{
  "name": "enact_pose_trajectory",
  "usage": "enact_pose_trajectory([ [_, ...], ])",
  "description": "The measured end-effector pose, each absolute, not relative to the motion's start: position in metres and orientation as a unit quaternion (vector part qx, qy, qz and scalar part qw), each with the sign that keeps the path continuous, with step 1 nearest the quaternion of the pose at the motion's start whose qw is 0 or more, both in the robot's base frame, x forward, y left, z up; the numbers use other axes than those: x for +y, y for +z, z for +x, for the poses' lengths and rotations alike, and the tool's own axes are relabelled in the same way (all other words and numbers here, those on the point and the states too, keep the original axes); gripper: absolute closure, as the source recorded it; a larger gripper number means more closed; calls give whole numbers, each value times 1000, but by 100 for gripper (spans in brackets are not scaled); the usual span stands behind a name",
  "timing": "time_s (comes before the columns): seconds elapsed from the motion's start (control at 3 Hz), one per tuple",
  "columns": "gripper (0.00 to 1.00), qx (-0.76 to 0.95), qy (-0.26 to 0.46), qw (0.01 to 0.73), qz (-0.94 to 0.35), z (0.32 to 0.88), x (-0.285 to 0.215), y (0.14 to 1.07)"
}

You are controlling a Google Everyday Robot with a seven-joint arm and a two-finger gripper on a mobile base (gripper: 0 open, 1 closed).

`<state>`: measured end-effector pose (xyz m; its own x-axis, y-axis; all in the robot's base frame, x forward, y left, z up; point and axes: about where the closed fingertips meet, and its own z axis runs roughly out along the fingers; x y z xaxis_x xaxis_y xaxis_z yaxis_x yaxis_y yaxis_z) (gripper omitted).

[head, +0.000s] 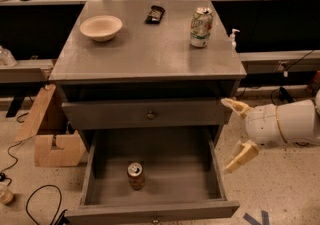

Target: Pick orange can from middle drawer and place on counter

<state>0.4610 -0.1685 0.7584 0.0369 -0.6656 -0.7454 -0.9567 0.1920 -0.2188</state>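
Observation:
The orange can (pixel 135 175) stands upright on the floor of the open middle drawer (pixel 215 169), left of its centre. The counter (pixel 145 51) is the grey top of the cabinet above it. My gripper (pixel 235 131) is at the right of the cabinet, outside the drawer's right wall, level with the upper drawer. Its two cream fingers (pixel 242 155) are spread wide apart and hold nothing. The white arm reaches in from the right edge.
On the counter stand a cream bowl (pixel 101 27), a black packet (pixel 154 14) and a taller green-and-white can (pixel 201 27). The upper drawer (pixel 149 114) has a round knob. A cardboard box (pixel 52 134) and cables lie on the floor at left.

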Motion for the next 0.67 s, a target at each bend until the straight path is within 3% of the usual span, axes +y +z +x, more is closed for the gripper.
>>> enact_pose_trajectory([
  [0.67,0,658,207,387,-612,470,-147,719],
])
